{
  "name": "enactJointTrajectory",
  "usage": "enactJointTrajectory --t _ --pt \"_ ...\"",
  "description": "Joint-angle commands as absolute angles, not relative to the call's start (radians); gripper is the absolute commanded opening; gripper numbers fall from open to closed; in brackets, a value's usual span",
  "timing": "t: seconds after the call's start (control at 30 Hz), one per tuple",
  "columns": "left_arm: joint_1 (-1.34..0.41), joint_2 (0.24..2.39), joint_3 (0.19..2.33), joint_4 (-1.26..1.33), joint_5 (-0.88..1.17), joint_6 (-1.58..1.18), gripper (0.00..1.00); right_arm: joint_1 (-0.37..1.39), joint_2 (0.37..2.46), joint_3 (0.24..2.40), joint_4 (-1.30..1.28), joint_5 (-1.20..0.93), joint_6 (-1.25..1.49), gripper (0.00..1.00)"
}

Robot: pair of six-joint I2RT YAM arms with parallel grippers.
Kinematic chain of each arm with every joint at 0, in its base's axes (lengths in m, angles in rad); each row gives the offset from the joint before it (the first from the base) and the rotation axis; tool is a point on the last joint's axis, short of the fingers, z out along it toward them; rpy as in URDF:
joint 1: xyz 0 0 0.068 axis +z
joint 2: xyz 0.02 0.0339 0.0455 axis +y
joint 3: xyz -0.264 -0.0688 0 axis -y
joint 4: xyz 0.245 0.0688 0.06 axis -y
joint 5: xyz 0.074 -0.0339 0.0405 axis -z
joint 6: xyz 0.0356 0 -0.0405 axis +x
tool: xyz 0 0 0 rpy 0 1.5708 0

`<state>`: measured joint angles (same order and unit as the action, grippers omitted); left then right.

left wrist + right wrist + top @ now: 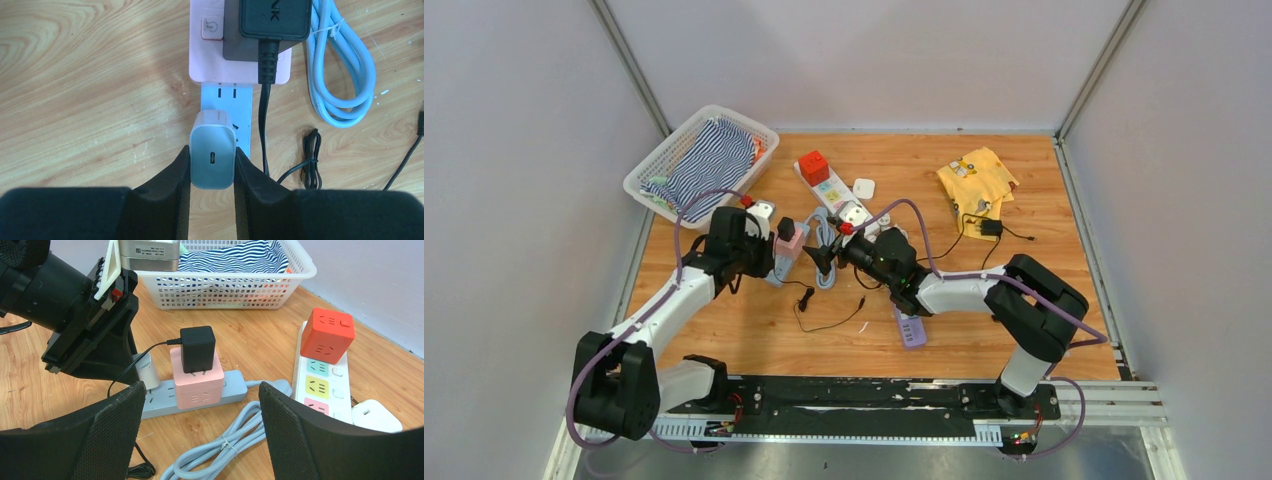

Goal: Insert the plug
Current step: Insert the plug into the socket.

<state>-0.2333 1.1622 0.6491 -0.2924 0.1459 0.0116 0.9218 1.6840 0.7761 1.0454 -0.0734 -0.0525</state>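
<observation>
Left jaws clamp the plug point(212, 155); basket point(656, 158) holds striped cloth point(714, 160).

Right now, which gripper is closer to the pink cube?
Left. The left gripper clamps a grey charger just beside the pink cube; the right gripper hangs open, farther back.

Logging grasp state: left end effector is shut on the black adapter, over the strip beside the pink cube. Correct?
No. The left end effector is shut on the white charger, not the black adapter, which sits on the pink cube. The rest holds: it is over the strip beside the cube. See the left wrist view.
</observation>
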Motion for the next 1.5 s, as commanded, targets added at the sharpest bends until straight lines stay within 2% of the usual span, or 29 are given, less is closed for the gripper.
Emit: enactJointTrajectory --t 0.0,0.57,1.47 --pt "-0.242 1.193 0.666 -0.371 0.154 0.004 0.00 0.913 1.657 0.765 1.050 -0.049 -0.065 0.84" --pt "-0.259 1.163 0.661 -0.396 0.119 -0.025 0.00 0.913 1.628 0.747 1.049 -0.034 -0.077 0.84" --pt "-0.328 1.311 0.710 -0.417 0.032 -0.037 0.00 0.913 1.558 0.702 1.046 0.069 -0.110 0.85"
